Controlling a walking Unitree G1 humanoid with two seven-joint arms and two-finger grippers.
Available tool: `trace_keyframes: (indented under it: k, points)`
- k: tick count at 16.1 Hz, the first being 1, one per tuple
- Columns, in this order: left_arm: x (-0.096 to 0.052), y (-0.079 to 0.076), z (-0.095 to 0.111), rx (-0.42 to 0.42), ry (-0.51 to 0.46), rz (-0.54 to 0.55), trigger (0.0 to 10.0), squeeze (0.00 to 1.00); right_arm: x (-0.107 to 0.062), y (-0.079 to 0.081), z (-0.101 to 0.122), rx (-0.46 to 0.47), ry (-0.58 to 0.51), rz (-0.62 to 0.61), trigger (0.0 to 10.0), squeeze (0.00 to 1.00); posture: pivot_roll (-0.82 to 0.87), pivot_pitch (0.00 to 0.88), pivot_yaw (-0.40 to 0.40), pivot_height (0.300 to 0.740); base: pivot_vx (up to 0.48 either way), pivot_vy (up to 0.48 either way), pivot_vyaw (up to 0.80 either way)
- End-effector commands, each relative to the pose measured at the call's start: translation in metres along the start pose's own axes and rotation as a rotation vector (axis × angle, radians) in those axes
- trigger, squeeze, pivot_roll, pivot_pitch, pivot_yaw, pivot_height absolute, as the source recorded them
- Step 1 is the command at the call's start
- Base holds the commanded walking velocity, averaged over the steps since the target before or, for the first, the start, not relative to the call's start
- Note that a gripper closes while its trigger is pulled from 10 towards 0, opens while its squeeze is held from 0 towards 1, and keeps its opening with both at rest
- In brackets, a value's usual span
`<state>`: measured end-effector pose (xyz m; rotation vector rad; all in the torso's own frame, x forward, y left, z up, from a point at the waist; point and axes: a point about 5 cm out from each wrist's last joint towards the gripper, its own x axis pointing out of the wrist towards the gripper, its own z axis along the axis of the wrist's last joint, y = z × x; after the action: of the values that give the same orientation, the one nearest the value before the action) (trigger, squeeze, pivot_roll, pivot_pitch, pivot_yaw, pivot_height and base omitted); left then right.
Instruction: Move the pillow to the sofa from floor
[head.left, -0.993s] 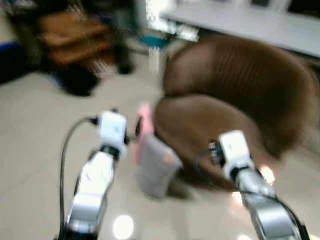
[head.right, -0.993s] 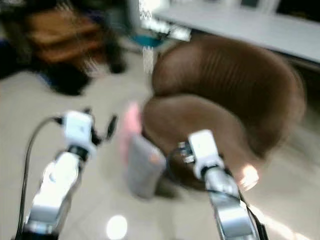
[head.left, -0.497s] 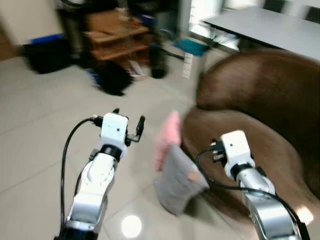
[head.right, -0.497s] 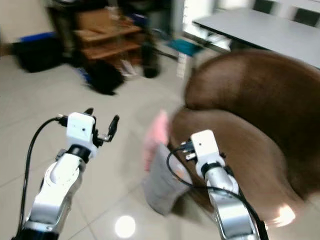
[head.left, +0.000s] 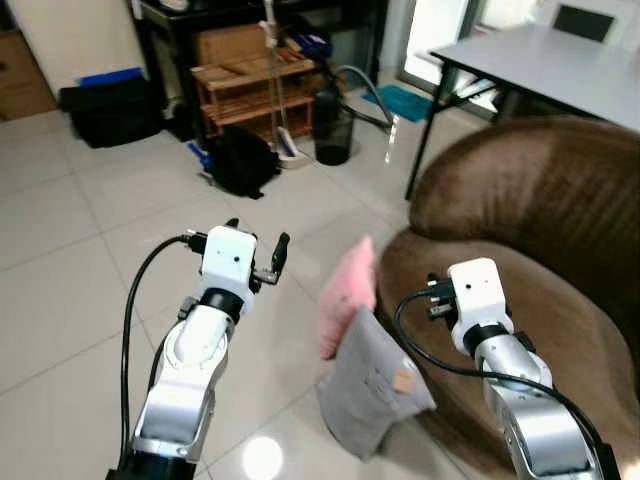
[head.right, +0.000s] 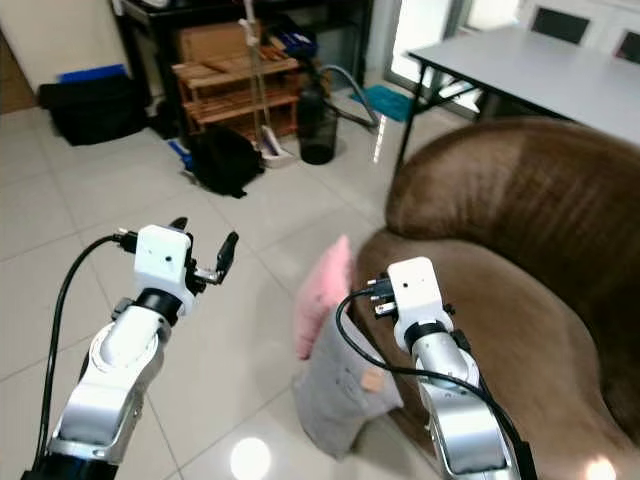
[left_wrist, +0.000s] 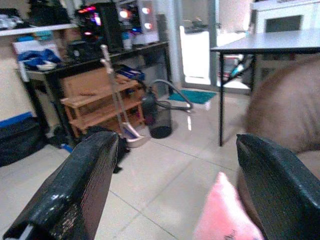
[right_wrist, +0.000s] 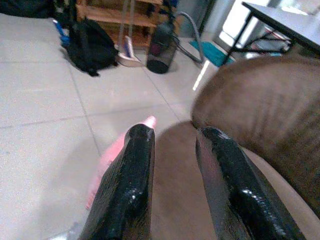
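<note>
Pillow (head.left: 372, 385) leans on the floor (head.left: 80, 300) against the sofa (head.left: 520, 270) front, ungrasped. Your left gripper (head.left: 258, 247) has jaws apart, your right gripper (right_wrist: 175, 185) nearly together, both empty; everything remains.

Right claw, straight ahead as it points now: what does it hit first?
Probably the brown sofa: the right claw points along its seat toward the backrest. The pink pillow lies just off-line. Depth unclear.

Head eyes look down; wrist views face forward, sharing the sofa (head.left: 520, 230).
</note>
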<state>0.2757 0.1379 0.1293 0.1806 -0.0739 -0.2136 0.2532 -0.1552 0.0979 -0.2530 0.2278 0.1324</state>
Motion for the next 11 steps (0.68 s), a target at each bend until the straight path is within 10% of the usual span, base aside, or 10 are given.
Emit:
trace_keyframes:
  k: [1, 11]
  points:
    - [-0.0002, 0.0065, 0.001, 0.008, -0.001, 0.015, 10.0, 0.0, 0.0007, 0.0033, 0.0038, 0.017, -0.013, 0.003, 10.0, 0.0, -0.05, 0.032, -0.011, 0.74, 0.409, 0.0, 0.0]
    - [-0.001, 0.0056, 0.0002, 0.0, 0.006, 0.021, 10.0, 0.0, -0.0003, 0.0019, 0.0021, 0.012, -0.006, -0.003, 10.0, 0.0, -0.05, 0.035, -0.012, 0.74, 0.327, 0.0, -0.21]
